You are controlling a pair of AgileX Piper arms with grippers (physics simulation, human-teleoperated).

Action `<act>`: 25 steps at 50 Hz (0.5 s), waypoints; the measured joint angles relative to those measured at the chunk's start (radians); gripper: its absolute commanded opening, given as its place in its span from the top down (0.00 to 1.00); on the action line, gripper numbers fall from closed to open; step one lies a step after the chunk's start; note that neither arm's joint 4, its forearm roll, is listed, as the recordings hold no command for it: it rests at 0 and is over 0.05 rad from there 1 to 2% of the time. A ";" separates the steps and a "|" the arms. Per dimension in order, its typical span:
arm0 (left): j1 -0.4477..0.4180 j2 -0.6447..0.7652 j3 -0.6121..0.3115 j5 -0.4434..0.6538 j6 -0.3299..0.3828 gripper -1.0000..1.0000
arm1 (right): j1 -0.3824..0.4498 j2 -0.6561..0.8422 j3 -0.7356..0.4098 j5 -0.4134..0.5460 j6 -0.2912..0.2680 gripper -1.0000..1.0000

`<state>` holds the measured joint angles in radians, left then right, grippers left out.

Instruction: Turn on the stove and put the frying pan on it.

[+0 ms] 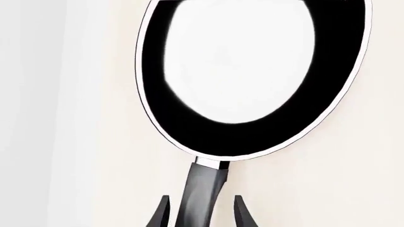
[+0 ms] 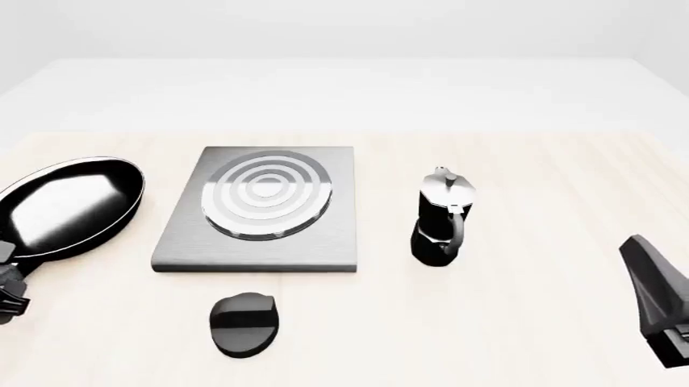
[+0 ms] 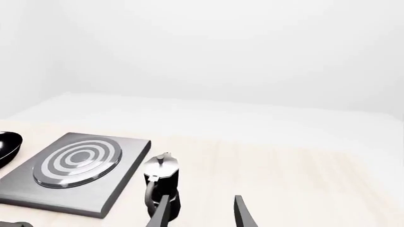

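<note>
Pan [image 2: 67, 205] lies flat on the tabletop [image 2: 517, 322] at the far left, just beside the stove [image 2: 258, 242] but not on it; a strip of bare tabletop separates the two. The burner [image 2: 265, 196] carries nothing. The knob [image 2: 244, 323] sits apart from the slab, on its near side, with no gripper close to it.

Left gripper [image 1: 202, 208]: the wrist view shows its two fingers standing either side of the pan handle [image 1: 203, 194], with a visible gap on each side. It is spread around the handle and not closed on it. In the front view only a dark edge of this arm shows at the left margin.

Right gripper [image 3: 200, 210]: fingers parted and empty, held above the tabletop at the near right, well apart from the knob. The moka pot [image 2: 443, 218] stands upright between the stove and this arm.

Assessment: the step in hand appears to be the grasp of the pan handle by the left arm. The knob shows no sign of attention; whether the stove is on cannot be told from these views.

Next move, as judged: close the left fingers firmly on the handle, lift level, and carry the pan rightward to centre it on the burner. The right arm would need to cross in front of the moka pot to reach the knob without toppling it.
</note>
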<state>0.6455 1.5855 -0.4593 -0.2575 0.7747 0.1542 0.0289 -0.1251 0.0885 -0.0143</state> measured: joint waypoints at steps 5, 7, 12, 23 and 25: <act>0.001 0.013 -0.002 -0.009 0.002 0.00 | 0.000 0.003 0.002 -0.003 0.000 0.00; 0.001 0.017 -0.002 -0.013 0.003 0.00 | -0.001 0.004 0.002 -0.004 -0.001 0.00; 0.001 0.021 -0.003 -0.017 0.004 0.00 | -0.001 0.006 0.002 -0.007 -0.001 0.00; -0.011 0.002 0.015 -0.027 -0.003 1.00 | 0.001 0.011 0.003 -0.011 -0.002 0.00; -0.015 -0.002 0.018 -0.027 -0.006 1.00 | 0.001 0.011 0.002 -0.011 -0.002 0.00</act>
<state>0.6304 1.5838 -0.4418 -0.2850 0.7687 0.1554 0.0403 -0.1227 0.0779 -0.0163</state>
